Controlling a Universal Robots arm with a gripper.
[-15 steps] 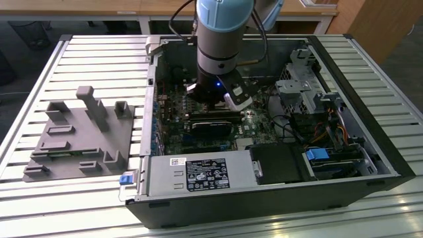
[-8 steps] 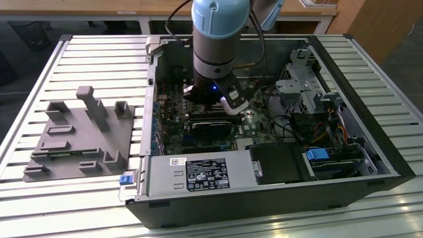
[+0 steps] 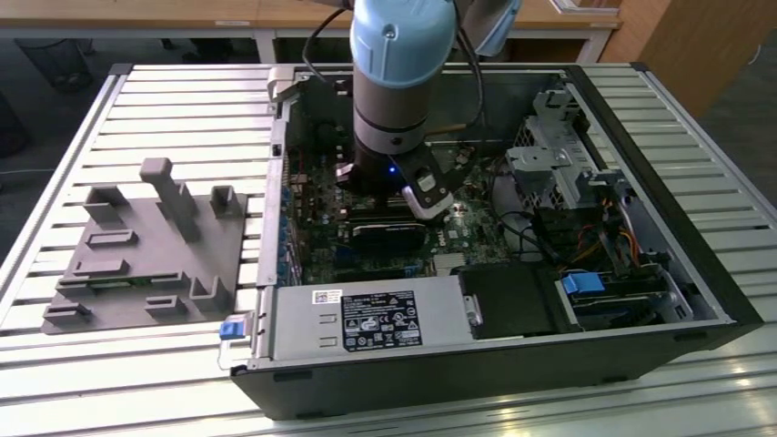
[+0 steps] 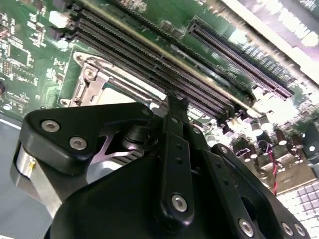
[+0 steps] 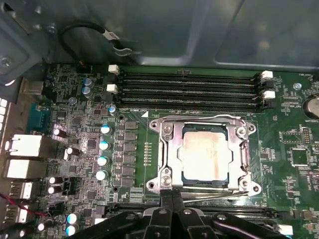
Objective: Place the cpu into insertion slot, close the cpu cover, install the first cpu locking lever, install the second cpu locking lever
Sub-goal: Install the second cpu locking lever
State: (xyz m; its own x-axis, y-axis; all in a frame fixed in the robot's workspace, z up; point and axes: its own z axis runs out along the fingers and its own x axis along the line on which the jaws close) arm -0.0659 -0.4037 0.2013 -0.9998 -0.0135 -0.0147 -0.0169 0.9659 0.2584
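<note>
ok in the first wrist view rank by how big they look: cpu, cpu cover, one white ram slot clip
1. cpu cover, the metal frame around the chip
2. cpu, seated inside the cover's window
3. white ram slot clip, far smaller than either

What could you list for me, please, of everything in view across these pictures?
cpu: one, pale silvery-beige, seated in the slot under the cover's window.
cover: one, silvery frame, shut down over the cpu.
motherboard: one, green, inside the case.
memory slots: about eight, black, on both sides of the cover.
case: one, black and grey, lying open on the table.
power supply: one, grey with a white label, in the case near the front.
fixture: one, grey, on the table at the exterior view's left.
table: one, white, slatted.
arm: one, pale blue and grey, reaching into the case.
pincer: one, black, at the cover's edge.
</note>
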